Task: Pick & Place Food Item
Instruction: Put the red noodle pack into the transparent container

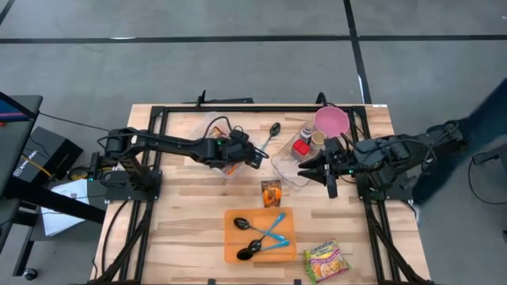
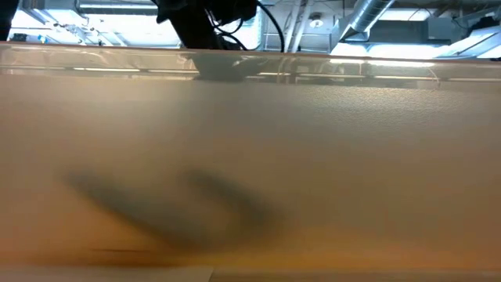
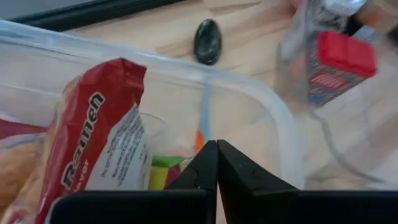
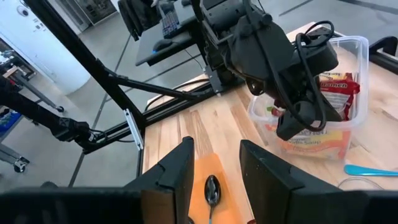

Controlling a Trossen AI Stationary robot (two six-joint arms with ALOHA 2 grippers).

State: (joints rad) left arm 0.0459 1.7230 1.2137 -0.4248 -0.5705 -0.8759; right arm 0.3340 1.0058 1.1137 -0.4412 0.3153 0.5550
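From above, my left jaws (image 1: 257,156) hung over the near end of the clear tub (image 1: 224,152) on the counter (image 1: 190,229), and my right jaws (image 1: 305,172) sat by the second tub (image 1: 291,168), which held a red-capped jar (image 1: 301,147), with a pink bowl (image 1: 331,120) just behind it. A spoon (image 1: 273,131) lay between the tubs. Nearer the front edge were a small orange packet (image 1: 271,192), an orange board (image 1: 259,234) carrying three dark spoons with blue handles, and a yellow noodle pack (image 1: 325,260) by the corner. I judged the step to be a reach into the left tub for a food item, with nothing yet picked.

The low view showed only a blurred tan surface and ceiling beyond; I could tell nothing from it.

From my left wrist, my left jaws (image 3: 216,149) were pressed together with nothing between them, their tips over the tub's inside. The ramen pack (image 3: 93,137) stood tilted against the tub's wall (image 3: 273,118), beside the tips and not gripped; something green and orange lay under it. Next I would have had to spread the jaws and come down around the pack's edge.

From my right wrist, my right jaws (image 4: 217,160) stood partly spread and empty, above the board's spoon (image 4: 212,190). Across the counter my left arm hid much of the tub (image 4: 348,53), with the ramen pack (image 4: 339,87) visible inside.
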